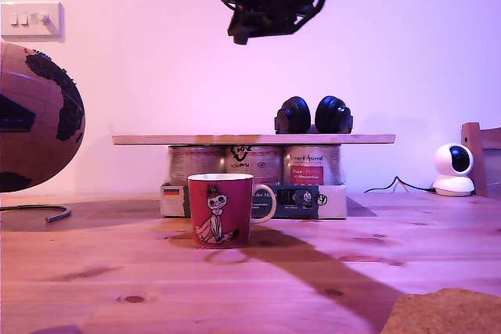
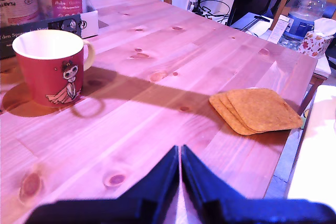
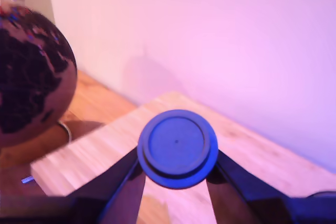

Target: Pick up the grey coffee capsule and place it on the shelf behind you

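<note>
Our second claw (image 3: 176,174) grips the grey coffee capsule (image 3: 177,148) above the shelf (image 3: 252,156), our first claw (image 2: 180,169) shut empty; releasing high could bounce it off.

A pink-violet cast tinted every view. The wall (image 1: 156,76) glowed brightly. A long dark shadow crossed the desk (image 1: 313,271) beside the mug (image 1: 221,210). In the second wrist view the globe (image 3: 29,72) was blurred, the claw out of focus.

red mug (image 1: 220,210) on tabletop (image 1: 329,271) | cork globe (image 1: 35,115) exterior view's left | earmuffs (image 1: 314,115) | coasters (image 2: 257,110)
</note>
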`<action>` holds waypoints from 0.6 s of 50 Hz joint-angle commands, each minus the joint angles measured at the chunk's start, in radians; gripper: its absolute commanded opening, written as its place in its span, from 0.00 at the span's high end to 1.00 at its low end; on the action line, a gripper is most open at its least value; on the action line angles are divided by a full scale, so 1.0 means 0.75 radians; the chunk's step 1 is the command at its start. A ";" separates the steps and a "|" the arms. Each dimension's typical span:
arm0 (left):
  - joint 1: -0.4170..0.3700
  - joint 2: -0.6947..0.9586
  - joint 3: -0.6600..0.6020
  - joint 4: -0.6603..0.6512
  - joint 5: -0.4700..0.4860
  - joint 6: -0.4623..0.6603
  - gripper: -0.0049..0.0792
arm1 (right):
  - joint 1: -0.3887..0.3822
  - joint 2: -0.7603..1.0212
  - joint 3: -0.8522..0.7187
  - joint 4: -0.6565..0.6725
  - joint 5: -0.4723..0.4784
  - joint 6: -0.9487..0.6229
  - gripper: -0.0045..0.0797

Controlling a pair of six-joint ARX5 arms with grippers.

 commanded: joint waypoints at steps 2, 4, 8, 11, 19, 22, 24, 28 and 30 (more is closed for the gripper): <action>-0.005 0.006 -0.003 0.006 0.000 0.006 0.96 | -0.014 0.048 0.023 0.012 0.003 -0.008 0.59; -0.005 0.006 -0.003 0.005 0.000 0.006 0.96 | -0.019 0.060 0.024 0.021 0.002 -0.007 0.59; -0.005 0.005 -0.003 0.005 0.000 0.006 0.96 | -0.022 0.082 0.025 0.021 0.003 -0.006 0.59; -0.005 0.006 -0.003 0.005 -0.001 0.006 0.96 | -0.031 0.094 0.025 0.010 0.003 -0.005 0.59; -0.005 0.006 -0.003 0.005 0.000 0.006 0.96 | -0.031 0.132 0.025 0.011 0.003 -0.003 0.59; -0.005 0.006 -0.003 0.004 -0.001 0.006 0.96 | -0.031 0.150 0.025 0.015 0.002 0.003 0.59; -0.005 0.006 -0.003 0.002 -0.001 0.006 0.96 | -0.031 0.159 0.025 0.011 0.003 0.003 0.59; -0.005 0.006 -0.003 0.001 -0.001 0.006 0.96 | -0.031 0.185 0.025 0.010 0.003 0.003 0.59; -0.005 0.005 -0.003 -0.002 -0.001 0.006 0.96 | -0.031 0.195 0.025 0.010 0.002 0.003 0.59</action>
